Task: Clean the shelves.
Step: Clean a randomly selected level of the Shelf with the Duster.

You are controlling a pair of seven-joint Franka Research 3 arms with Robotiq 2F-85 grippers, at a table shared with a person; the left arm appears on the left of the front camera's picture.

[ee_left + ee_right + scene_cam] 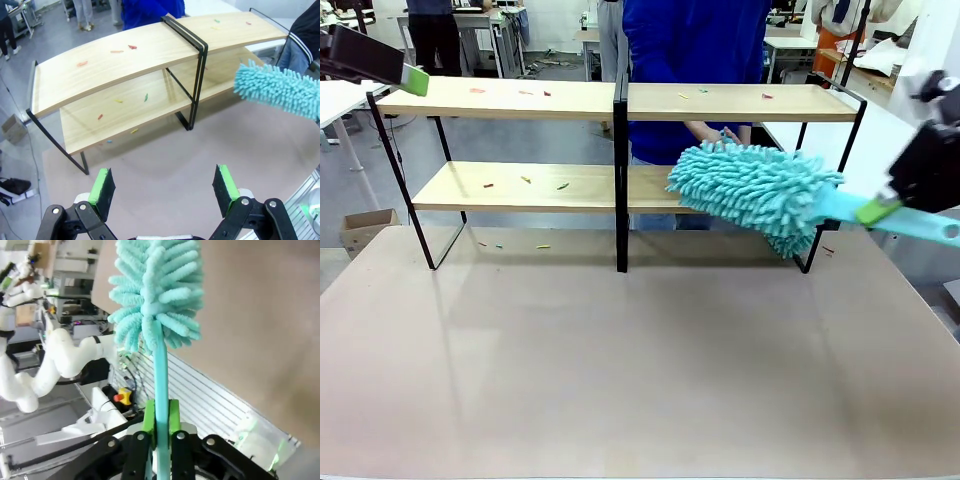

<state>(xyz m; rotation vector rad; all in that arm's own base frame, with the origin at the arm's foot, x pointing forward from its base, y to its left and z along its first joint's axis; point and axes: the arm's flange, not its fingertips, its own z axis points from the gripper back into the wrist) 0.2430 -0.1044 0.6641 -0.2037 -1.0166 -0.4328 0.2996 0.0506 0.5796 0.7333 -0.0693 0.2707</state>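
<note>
The shelves [620, 100] stand across the back of the tabletop: two light-wood boards in a black frame with a centre post, also in the left wrist view [125, 65]. Small coloured scraps [525, 180] lie on both boards. A fluffy teal duster [755, 195] covers the right half of the lower board. My right gripper [876, 210] is shut on its teal handle [161, 390]. My left gripper [417, 80] hangs above the shelves' left end, open and holding nothing [164, 189].
A person in blue [690, 60] stands behind the shelves, one hand [715, 135] just above the duster. A few scraps [542, 246] lie on the beige tabletop [640, 370] under the rack. A cardboard box [365, 225] sits on the floor at left.
</note>
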